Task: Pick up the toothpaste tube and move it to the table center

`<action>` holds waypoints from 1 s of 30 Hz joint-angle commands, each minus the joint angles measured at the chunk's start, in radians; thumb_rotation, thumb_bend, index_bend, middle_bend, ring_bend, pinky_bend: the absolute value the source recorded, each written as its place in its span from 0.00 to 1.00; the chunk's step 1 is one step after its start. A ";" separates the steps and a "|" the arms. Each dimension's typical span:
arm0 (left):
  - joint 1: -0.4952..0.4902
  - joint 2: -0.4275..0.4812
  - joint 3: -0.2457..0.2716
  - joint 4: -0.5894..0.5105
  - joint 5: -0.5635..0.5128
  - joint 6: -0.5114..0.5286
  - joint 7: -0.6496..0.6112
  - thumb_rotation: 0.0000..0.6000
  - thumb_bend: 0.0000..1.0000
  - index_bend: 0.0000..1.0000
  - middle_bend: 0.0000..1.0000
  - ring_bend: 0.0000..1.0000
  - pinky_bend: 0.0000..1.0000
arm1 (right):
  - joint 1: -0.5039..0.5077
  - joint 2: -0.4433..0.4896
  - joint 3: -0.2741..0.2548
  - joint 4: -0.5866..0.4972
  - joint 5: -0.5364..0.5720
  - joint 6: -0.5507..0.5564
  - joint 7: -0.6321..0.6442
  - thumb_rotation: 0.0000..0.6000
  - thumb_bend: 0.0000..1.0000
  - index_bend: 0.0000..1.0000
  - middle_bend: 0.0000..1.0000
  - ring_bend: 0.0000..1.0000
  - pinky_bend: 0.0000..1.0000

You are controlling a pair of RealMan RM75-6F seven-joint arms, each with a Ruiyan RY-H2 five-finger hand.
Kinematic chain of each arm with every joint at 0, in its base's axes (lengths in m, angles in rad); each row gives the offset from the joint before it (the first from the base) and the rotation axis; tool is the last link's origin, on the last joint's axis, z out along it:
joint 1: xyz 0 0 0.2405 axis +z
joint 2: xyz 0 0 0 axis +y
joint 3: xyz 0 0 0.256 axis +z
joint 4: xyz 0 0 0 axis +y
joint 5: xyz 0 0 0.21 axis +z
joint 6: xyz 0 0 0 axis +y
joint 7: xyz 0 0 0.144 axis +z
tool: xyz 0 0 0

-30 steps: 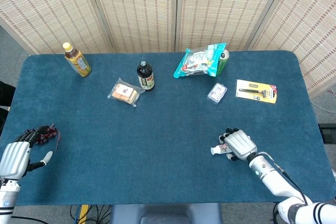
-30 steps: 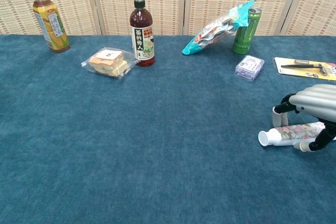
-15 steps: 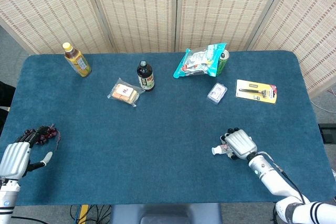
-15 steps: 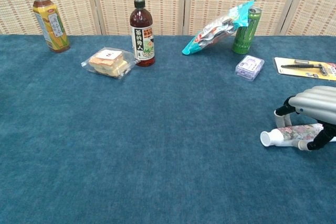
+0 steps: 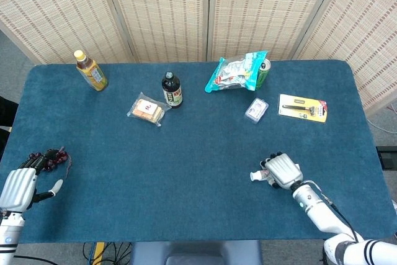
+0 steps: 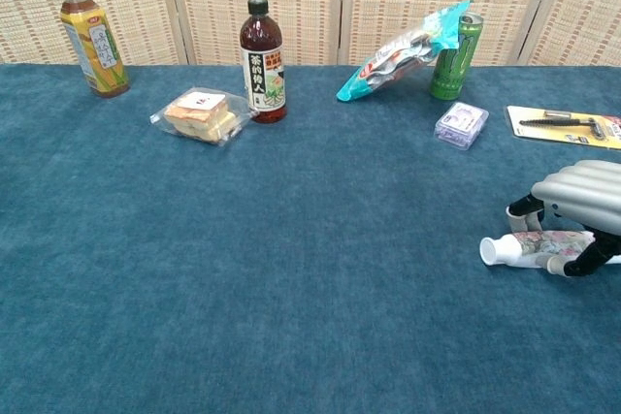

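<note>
Down at five o'clock on the tabletop (image 5: pixel 186 172), the right hand (image 5: pixel 283 170) wraps its fingers (image 6: pixel 525 207) around the toothpaste tube (image 6: pixel 529 248), grasp underway; next it likely needs lifting toward centre.

Tabletop (image 6: pixel 291 288) deep blue. Toothpaste tube (image 6: pixel 529 248) white-capped, floral-patterned. Right hand (image 6: pixel 580 203) silver with black fingers. Can (image 6: pixel 456 57) green. Snack bag (image 6: pixel 400 53) turquoise. Bottle (image 6: pixel 263 63) dark, black-capped; second bottle (image 6: pixel 91 38) amber, yellow-capped. Razor card (image 6: pixel 566 125) yellow.
</note>
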 commanded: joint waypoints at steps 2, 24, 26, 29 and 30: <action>-0.004 0.007 0.001 -0.004 0.006 -0.006 -0.008 1.00 0.27 0.17 0.29 0.27 0.27 | 0.005 0.010 0.003 -0.015 -0.001 -0.004 0.013 1.00 0.90 0.63 0.60 0.43 0.41; -0.271 0.122 -0.030 0.020 0.192 -0.250 -0.157 1.00 0.27 0.18 0.29 0.28 0.27 | 0.198 0.335 0.142 -0.333 0.076 -0.223 0.191 1.00 1.00 0.83 0.74 0.62 0.57; -0.304 0.125 -0.031 0.026 0.218 -0.273 -0.168 1.00 0.27 0.17 0.29 0.29 0.27 | 0.228 0.362 0.156 -0.355 0.096 -0.272 0.217 1.00 1.00 0.84 0.75 0.63 0.57; -0.356 0.128 -0.032 0.029 0.257 -0.303 -0.185 1.00 0.27 0.16 0.30 0.30 0.29 | 0.285 0.397 0.171 -0.371 0.124 -0.347 0.221 1.00 1.00 0.86 0.76 0.65 0.60; -0.375 0.128 -0.032 0.029 0.272 -0.313 -0.196 1.00 0.27 0.16 0.31 0.30 0.29 | 0.308 0.406 0.176 -0.375 0.141 -0.375 0.220 1.00 1.00 0.86 0.77 0.66 0.61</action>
